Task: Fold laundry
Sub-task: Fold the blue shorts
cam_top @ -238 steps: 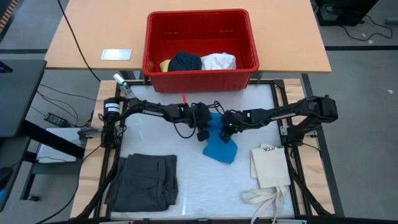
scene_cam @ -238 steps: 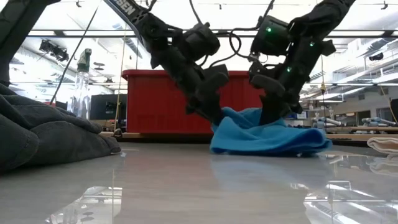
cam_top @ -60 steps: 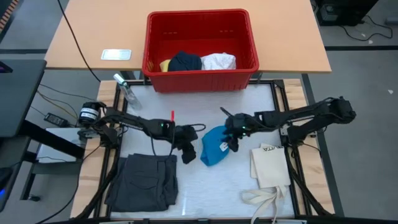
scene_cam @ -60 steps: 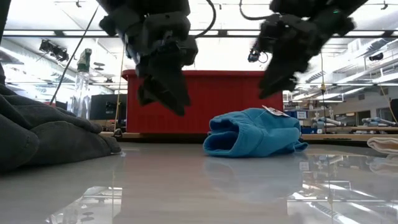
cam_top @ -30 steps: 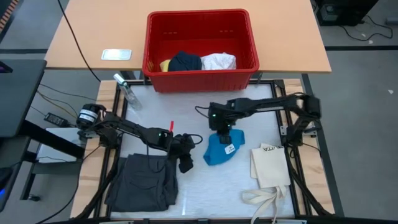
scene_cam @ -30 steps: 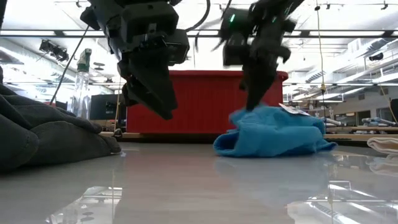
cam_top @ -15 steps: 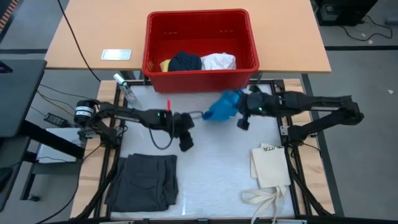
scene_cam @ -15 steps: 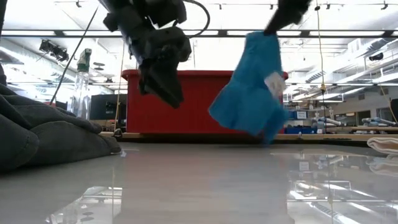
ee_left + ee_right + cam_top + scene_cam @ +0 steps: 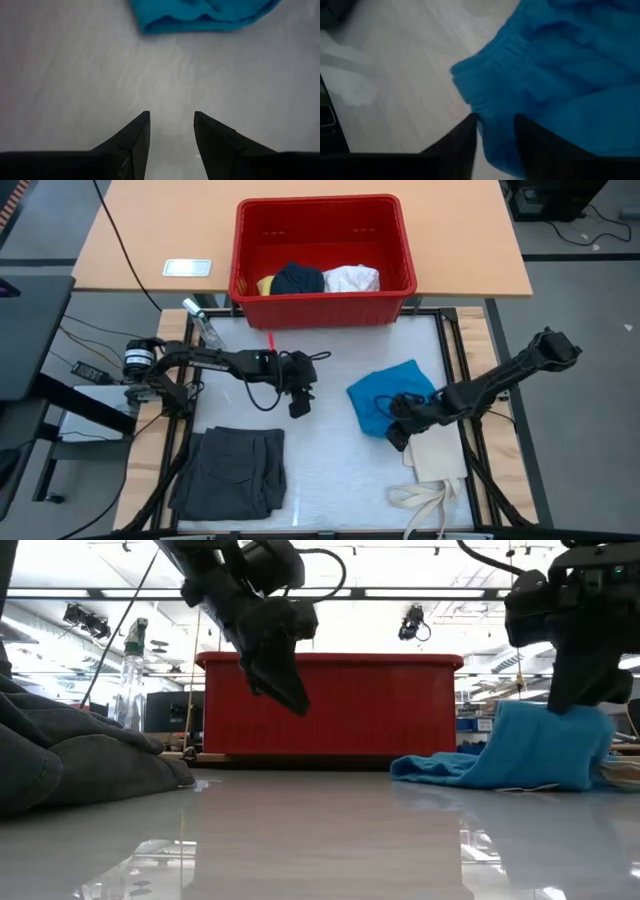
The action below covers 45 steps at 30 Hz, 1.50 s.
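The bright blue cloth [image 9: 385, 392] lies crumpled on the white table, right of centre, and bunches upward [image 9: 540, 745] under my right gripper. My right gripper [image 9: 397, 435] stands at the cloth's near edge with its fingers apart [image 9: 495, 117] and blue cloth between them. My left gripper [image 9: 298, 408] hangs open over bare table left of the cloth [image 9: 171, 114], holding nothing. The dark grey shorts [image 9: 235, 470] lie folded flat at the near left. My right gripper comes at the blue cloth slanting down from the right. Its spread fingers [image 9: 470, 131] stand on either side of a gathered edge [image 9: 492, 107] of the cloth, which lies on the table. I cannot tell whether they touch it.
A red basket [image 9: 320, 308] with yellow, navy and white cloth stands beyond the far edge. A cream tote bag [image 9: 435, 460] lies at the near right, close by my right gripper. A clear bottle [image 9: 200, 320] stands at the far left corner.
My right gripper swung the blue cloth up off the table toward the far edge, where it hung free. It then came back toward the near right edge and down, rolling as it went. The cloth now lies farther right. My left gripper has moved toward the far edge.
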Each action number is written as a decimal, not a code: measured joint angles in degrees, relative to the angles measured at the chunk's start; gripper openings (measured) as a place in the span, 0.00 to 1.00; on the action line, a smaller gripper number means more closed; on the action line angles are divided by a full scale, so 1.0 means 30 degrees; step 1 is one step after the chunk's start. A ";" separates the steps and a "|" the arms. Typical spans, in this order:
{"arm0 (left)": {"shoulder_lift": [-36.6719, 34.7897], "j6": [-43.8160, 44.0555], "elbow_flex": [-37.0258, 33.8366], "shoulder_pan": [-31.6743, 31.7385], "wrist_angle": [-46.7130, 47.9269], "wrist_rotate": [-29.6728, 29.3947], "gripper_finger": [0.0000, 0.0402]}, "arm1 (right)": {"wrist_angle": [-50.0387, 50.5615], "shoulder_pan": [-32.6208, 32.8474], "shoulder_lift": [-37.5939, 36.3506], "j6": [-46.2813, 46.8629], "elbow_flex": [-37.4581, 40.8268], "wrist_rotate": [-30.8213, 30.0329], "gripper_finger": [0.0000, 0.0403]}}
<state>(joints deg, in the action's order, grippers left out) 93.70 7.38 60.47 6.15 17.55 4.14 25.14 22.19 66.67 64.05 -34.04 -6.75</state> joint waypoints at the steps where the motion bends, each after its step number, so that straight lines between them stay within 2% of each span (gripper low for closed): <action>1: 0.0139 -0.1242 0.0000 0.0007 -0.0535 0.0002 0.39 | 0.0031 0.0244 -0.0072 0.0311 -0.0032 -0.0274 0.39; 6: 0.0926 -0.9937 0.0011 -0.0247 -0.4062 0.0022 0.39 | 0.0617 0.0839 -0.0393 0.0489 -0.1030 -0.1876 0.47; 9: 0.1772 -1.3083 0.0017 -0.0028 -0.6761 0.0178 0.39 | 0.1029 0.0831 -0.0459 0.0076 -0.1746 -0.2601 0.48; 11: 0.2481 -1.4011 0.0057 0.0329 -0.7790 0.0898 0.39 | 0.1104 0.0683 -0.0476 -0.0306 -0.2045 -0.3276 0.47; 14: 0.3486 -1.4869 0.0219 0.0755 -0.7753 0.1685 0.39 | 0.0612 -0.0179 0.0059 -0.2179 -0.2149 -0.4103 0.47; 20: 0.4034 -1.5029 0.0228 0.1590 -0.7657 0.1821 0.39 | -0.0939 -0.4148 0.2725 -0.6145 -0.2112 -0.4107 0.45; 24: 0.3874 -1.4796 0.0226 0.2220 -0.7470 0.1712 0.39 | -0.2689 -0.6834 0.4590 -0.7430 -0.2128 -0.2327 0.37; 29: 0.3507 -1.4741 0.0235 0.3242 -0.6667 0.1711 0.39 | -0.3409 -0.9235 0.7338 -0.7391 -0.2123 0.1801 0.23; 35: 0.2960 -1.4654 0.0227 0.4135 -0.5181 0.1661 0.39 | -0.9437 -1.0257 0.9917 -1.0092 -0.2359 0.6453 0.03; 37: 0.2948 -1.5046 0.0239 0.4218 -0.4809 0.1676 0.39 | -0.9950 -1.0795 1.0718 -1.1119 -0.3295 0.8372 0.02; 40: 0.2688 -1.6469 0.0211 0.4056 -0.2204 0.1670 0.39 | -0.7696 -1.1488 1.1318 -1.1898 -0.5025 1.0387 0.06; 45: 0.2533 -1.9238 0.0226 0.3193 -0.0137 0.1789 0.39 | -0.4281 -1.1959 0.9710 -1.3606 -0.6413 0.9875 0.17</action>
<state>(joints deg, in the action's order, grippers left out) 101.30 -50.33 61.14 15.73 17.14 9.51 12.30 -13.68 95.80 23.23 -53.28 22.88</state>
